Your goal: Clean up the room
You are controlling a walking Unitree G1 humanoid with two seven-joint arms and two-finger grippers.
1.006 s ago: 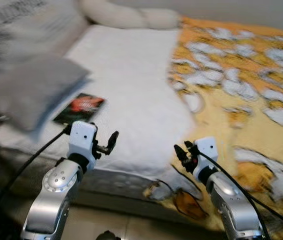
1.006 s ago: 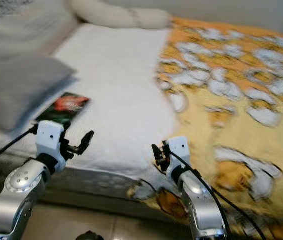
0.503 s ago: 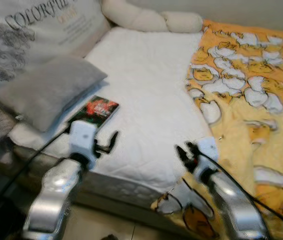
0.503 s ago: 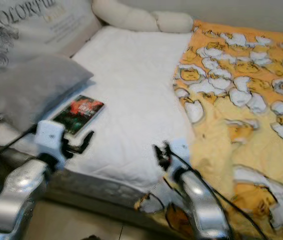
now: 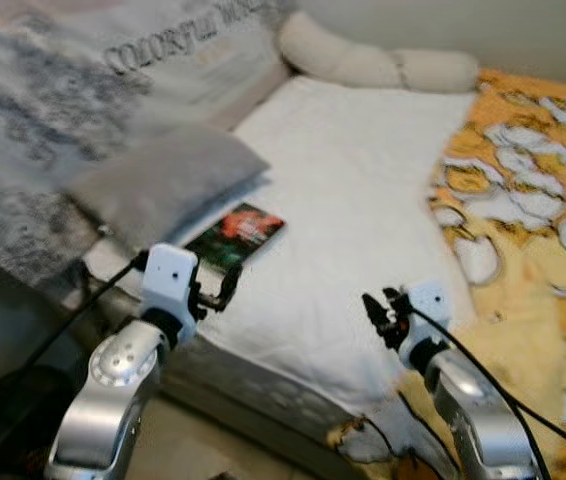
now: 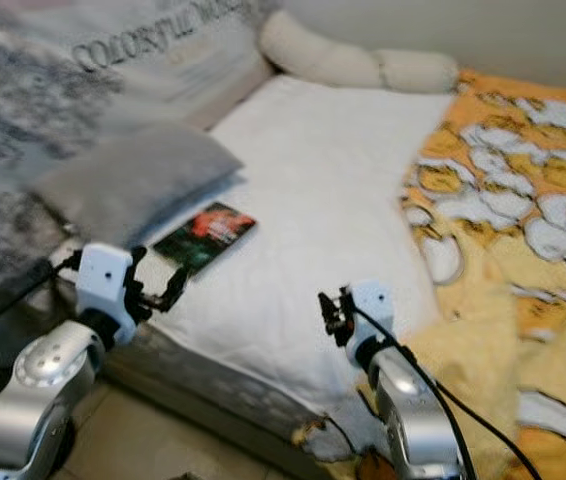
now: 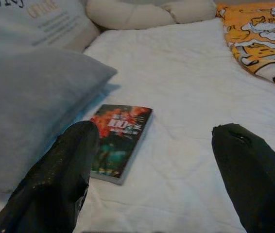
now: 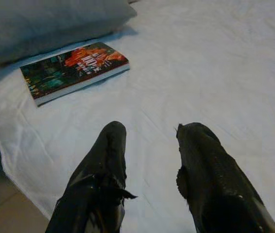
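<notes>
Left pincer (image 5: 221, 290) spread wide, empty, raised before bed's near edge. Right pincer (image 5: 375, 312) part-open, empty. Glossy red-green paperback book (image 5: 235, 236) flat on white quilted bed sheet (image 5: 363, 200), beside grey pillow (image 5: 168, 180). Step: approach. Next: reach forward, pinch book.

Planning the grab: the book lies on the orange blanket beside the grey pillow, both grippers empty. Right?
Not quite. The book lies on the white sheet, not the orange blanket; the left eye view shows it. It is beside the grey pillow, and both grippers are empty.
</notes>
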